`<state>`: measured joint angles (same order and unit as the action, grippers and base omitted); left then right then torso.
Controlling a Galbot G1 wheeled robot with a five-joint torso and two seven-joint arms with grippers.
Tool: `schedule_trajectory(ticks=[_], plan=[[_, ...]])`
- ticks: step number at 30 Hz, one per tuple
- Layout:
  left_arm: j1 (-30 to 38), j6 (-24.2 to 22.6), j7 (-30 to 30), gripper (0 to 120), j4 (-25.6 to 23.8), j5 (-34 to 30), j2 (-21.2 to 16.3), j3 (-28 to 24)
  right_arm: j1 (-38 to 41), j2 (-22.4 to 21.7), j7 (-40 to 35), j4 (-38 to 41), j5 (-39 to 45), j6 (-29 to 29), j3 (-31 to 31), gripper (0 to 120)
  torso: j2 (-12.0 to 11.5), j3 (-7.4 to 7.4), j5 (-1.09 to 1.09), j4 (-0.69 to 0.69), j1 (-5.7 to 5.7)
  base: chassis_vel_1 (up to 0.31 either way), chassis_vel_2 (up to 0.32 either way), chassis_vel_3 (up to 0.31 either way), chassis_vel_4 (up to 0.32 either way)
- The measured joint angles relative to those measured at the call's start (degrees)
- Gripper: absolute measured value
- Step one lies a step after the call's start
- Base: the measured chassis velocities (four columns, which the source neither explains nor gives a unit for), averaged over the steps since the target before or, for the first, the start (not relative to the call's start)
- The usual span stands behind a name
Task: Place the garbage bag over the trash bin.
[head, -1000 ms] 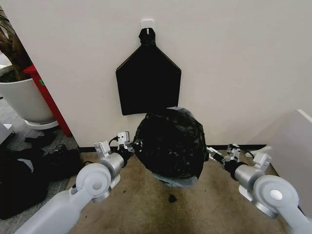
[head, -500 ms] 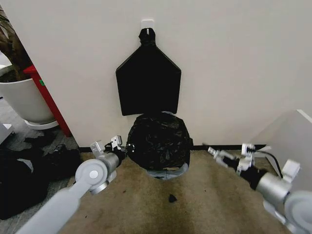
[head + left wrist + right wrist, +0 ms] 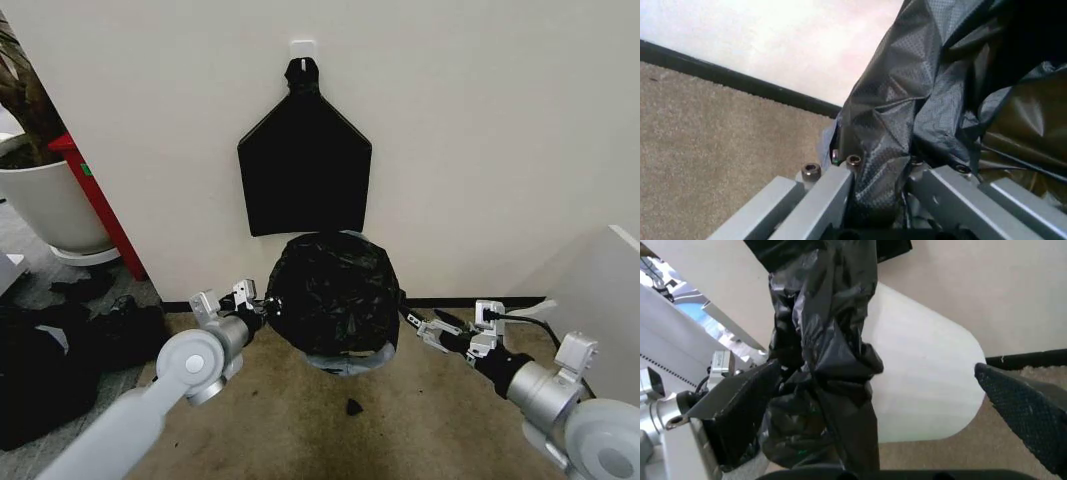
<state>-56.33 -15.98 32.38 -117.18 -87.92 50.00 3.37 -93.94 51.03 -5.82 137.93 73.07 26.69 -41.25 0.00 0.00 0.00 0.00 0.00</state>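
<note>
Black, glossy plastic covered the top of the trash bin (image 3: pixel 345 362), which stood on the brown carpet (image 3: pixel 300 430) against the far wall, below a flat black bag bundle (image 3: pixel 304 175) hung from a hook. The garbage bag (image 3: pixel 335 295) was thin, crinkled and floppy, bulging over the round bin, though much of the bin's pale side wall showed beneath its hem.

The left pincer (image 3: pixel 252 310) was at the bag's left side, clenched on a fold of film; in the left wrist view the pinched plastic (image 3: pixel 887 165) ran down between the two metal fingers. The right pincer (image 3: pixel 425 330) was near the bag's right edge with its fingers spread wide, and in the right wrist view a twisted hank of bag (image 3: pixel 823 355) hung between them, in front of the smooth, cream, tapering wall of the bin (image 3: pixel 927 385). Whether that hank touched either pad could not be told.

The risk, as I judged it, lay in the film itself: so thin a sheet could tear where it was stretched over the rim, or slip back up if the right side was let go before it was seated. A pull from the left alone could also tip or drag so light a bin across the carpet.
</note>
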Motion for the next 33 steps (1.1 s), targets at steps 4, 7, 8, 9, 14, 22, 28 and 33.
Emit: schedule_trajectory(ticks=[4, 7, 8, 9, 14, 22, 28, 33], plan=[[0.14, 0.05, 0.18, 1, -0.23, 0.48, 0.17, -0.21, 0.87, -0.05, -2.21, -0.3, -0.04, 0.38, 0.44, 100, 0.0, 0.0, 0.0, 0.0, 0.0, 0.0, 0.0, 0.0, 0.0], [-0.01, 0.06, 0.26, 1, -0.77, 0.57, 0.13, -0.29, 0.83, -0.18, -3.49, -0.67, 0.05, 0.68, 0.45, 100, 0.0, 0.0, 0.0, 0.0, 0.0, 0.0, 0.0, 0.0, 0.0], [-0.01, 0.06, 0.26, 1, -0.77, 0.57, 0.13, -0.29, 0.83, -0.18, -3.49, -0.67, 0.05, 0.68, 0.45, 100, 0.0, 0.0, 0.0, 0.0, 0.0, 0.0, 0.0, 0.0, 0.0], [-0.12, 0.07, 0.37, 1, -1.19, 0.58, 0.11, -0.35, 0.76, -0.21, -4.02, -1.1, 0.03, 0.79, 0.42, 100, 0.0, 0.0, 0.0, 0.0, 0.0, 0.0, 0.0, 0.0, 0.0], [-0.1, 0.13, 0.51, 1, -2.62, 0.41, 0.1, -0.61, 0.58, -0.25, -5.74, -3.17, 0.65, 1.0, 0.07, 100, 0.0, 0.0, 0.0, 0.0, 0.0, 0.0, 0.0, 0.0, 0.0], [-0.04, 0.15, 0.49, 1, -3.89, -0.39, -0.23, -0.62, 1.81, -0.41, -5.17, -8.63, 0.43, 1.0, 0.45, 100, 0.0, 0.0, 0.01, 0.0, 0.0, 0.0, 0.0, 0.0, 0.0], [-0.44, 0.2, 0.48, 1, -5.07, -1.27, -0.21, -0.62, 3.34, 0.11, -3.74, -15.35, -1.35, 0.94, 1.24, 100, 0.0, 0.0, 0.0, 0.01, 0.0, 0.0, 0.0, 0.0, 0.0], [-0.41, 0.33, 0.47, 1, -5.38, -2.12, -0.07, -0.55, 2.51, 0.16, -2.54, -18.88, -2.53, 0.39, 0.27, 100, 0.0, 0.01, 0.02, 0.0, 0.0, 0.0, 0.0, 0.0, 0.0]])
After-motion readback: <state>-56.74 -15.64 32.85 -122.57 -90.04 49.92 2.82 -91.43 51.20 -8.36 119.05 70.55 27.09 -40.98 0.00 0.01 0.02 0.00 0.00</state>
